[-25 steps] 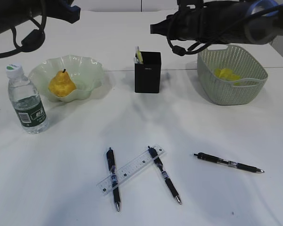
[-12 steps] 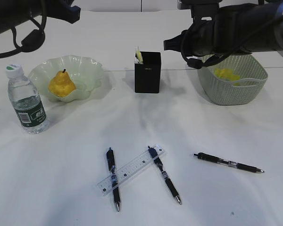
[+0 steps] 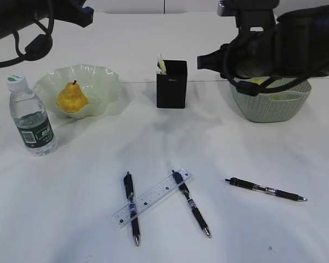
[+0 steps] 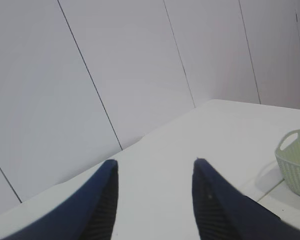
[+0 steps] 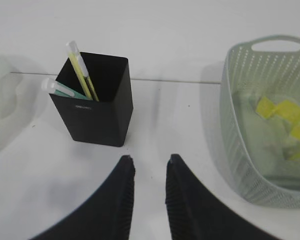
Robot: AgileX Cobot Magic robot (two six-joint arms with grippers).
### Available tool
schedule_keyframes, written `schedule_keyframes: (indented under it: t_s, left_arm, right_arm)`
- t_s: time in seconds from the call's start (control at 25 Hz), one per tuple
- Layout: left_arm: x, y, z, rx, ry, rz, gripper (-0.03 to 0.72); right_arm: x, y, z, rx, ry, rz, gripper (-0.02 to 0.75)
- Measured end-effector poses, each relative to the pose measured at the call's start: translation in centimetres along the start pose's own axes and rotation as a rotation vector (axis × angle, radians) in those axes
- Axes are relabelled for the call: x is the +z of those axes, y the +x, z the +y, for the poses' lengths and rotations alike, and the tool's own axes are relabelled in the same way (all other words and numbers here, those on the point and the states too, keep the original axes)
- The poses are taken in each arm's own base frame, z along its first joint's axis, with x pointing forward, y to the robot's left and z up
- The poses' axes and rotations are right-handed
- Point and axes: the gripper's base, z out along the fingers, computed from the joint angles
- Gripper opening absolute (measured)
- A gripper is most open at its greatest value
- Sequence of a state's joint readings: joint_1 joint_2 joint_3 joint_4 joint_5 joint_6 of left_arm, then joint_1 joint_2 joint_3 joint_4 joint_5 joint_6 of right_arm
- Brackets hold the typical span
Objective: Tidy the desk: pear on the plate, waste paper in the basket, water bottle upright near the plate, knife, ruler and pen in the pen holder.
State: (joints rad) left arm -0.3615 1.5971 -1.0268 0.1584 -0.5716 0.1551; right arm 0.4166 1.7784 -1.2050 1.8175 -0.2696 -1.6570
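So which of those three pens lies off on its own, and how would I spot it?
Start at the green woven basket at the back right of the white desk, then come straight toward the near edge. There a lone black pen lies almost crosswise. Unlike the other two pens, it does not touch the clear ruler.

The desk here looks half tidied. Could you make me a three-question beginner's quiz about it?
1. True or false: the pear lies on the plate.
2. How many pens lie on the desk? A) one B) two C) three
3. What rests across two of those pens?

Key:
1. True.
2. C: two under the ruler, one apart to the right.
3. The clear ruler. The pen holder already holds three pale-capped items, the water bottle stands upright, and yellow waste paper lies in the basket.
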Motion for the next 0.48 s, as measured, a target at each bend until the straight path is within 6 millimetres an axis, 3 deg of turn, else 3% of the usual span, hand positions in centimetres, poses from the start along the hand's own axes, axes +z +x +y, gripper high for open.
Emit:
schedule_keyframes:
  t_s: [0.24,0.48]
  left_arm:
    - [0.0,0.0,0.0,0.0,0.0,0.0,0.341]
    - [0.0,-0.1,0.0,0.0,-0.001,-0.008,0.341]
  right_arm:
    - [-3.0,2.3,-0.8,0.159,-0.028,0.045,0.167]
    - [-5.0,4.5,0.2,0.392,-0.214,0.12,0.166]
